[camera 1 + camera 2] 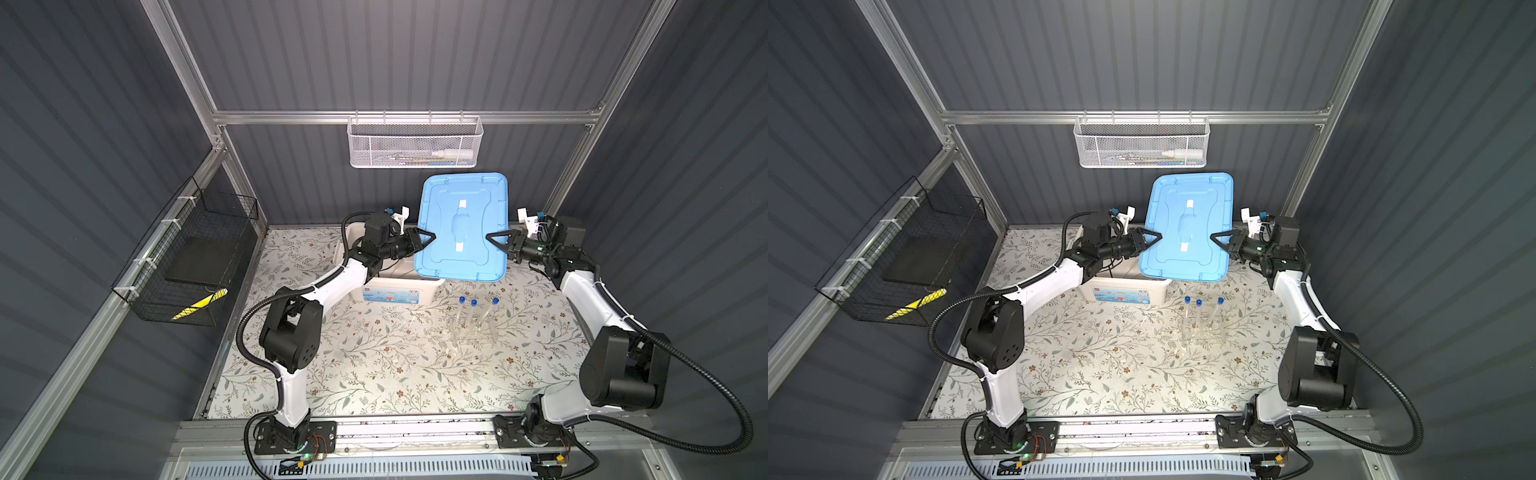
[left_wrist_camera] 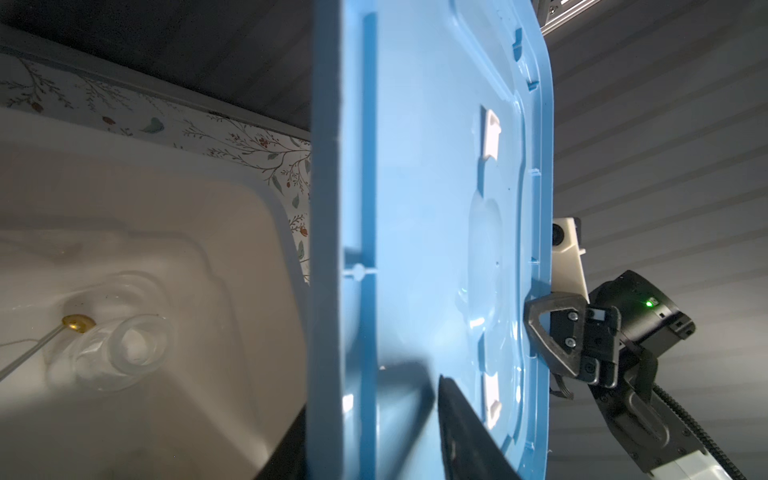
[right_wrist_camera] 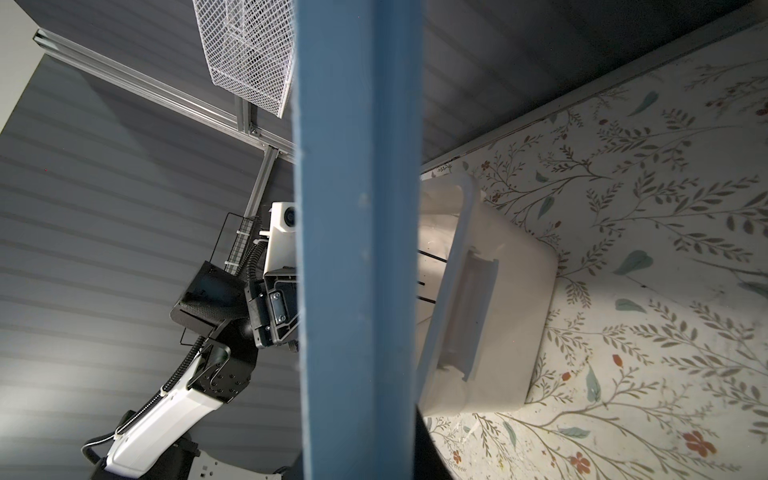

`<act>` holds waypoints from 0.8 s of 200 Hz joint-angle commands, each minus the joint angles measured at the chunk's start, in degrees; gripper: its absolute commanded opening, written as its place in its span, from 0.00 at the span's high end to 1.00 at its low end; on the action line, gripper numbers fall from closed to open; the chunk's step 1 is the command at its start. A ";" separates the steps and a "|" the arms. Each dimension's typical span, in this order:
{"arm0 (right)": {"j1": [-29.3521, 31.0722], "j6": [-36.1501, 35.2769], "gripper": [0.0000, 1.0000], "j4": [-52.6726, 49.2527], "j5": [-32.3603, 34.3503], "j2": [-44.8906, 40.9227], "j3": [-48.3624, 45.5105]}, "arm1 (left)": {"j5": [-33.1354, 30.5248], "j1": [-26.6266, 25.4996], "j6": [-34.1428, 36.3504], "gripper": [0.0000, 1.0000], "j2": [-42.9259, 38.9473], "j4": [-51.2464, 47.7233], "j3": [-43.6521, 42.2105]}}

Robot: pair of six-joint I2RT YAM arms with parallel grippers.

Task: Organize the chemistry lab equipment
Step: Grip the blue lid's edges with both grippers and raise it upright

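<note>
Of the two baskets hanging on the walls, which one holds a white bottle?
The white mesh basket on the back rail, behind the blue lid: a white bottle lies in it. The black wire basket at the left shows none.

My robot test cell: grey ribbed walls, aluminium frame, wire baskets, floral-papered bench.

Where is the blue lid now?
In both top views the blue lid hangs mostly to the right of the white storage box, at the back, between left gripper and right gripper.
</note>
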 commanded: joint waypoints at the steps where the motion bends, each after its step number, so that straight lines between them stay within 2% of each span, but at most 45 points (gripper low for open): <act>1: 0.39 -0.99 0.84 0.51 0.18 -2.48 0.96 | -1.57 -0.18 3.50 0.42 -2.30 -3.17 2.01; 25: 0.37 -1.02 0.86 -0.35 2.37 -4.22 1.93 | -3.02 0.22 5.25 0.25 -3.54 -5.65 2.18; 48: 0.90 -2.64 0.86 -3.36 5.18 -6.22 3.81 | -5.40 0.70 7.79 0.01 -5.34 -8.82 2.19; 87: 4.78 -12.07 0.87 -15.52 13.52 -9.14 11.11 | -10.58 2.27 12.97 0.00 -10.71 -15.04 1.86; 111: 8.84 -17.90 0.86 -22.08 20.84 -9.82 16.38 | -16.40 3.15 16.33 0.00 -14.93 -19.26 1.34; 131: 13.73 -23.62 0.87 -28.42 28.90 -9.48 21.66 | -19.23 4.18 18.31 0.00 -18.53 -21.77 0.38; 160: 21.91 -30.20 0.87 -32.07 42.65 -8.96 27.26 | -19.78 5.99 19.16 0.00 -23.17 -24.54 -0.10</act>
